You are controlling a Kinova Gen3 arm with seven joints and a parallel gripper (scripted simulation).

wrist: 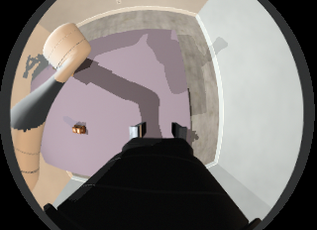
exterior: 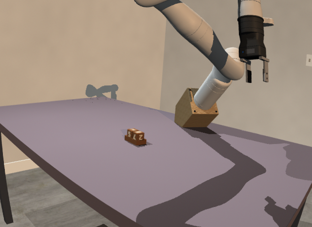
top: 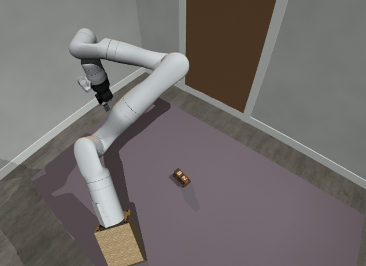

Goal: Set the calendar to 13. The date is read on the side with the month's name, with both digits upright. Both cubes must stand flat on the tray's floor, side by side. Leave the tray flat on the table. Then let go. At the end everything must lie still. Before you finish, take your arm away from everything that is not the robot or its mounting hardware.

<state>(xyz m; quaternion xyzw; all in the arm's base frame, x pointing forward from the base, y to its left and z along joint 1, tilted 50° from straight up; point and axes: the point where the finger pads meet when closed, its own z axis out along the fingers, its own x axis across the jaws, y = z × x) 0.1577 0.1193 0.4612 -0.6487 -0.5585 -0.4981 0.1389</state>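
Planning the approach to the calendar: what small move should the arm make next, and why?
Probably swing the open, empty gripper across and down toward the calendar cubes: it hangs high beside the arm's base, well away from the tray mid-table.
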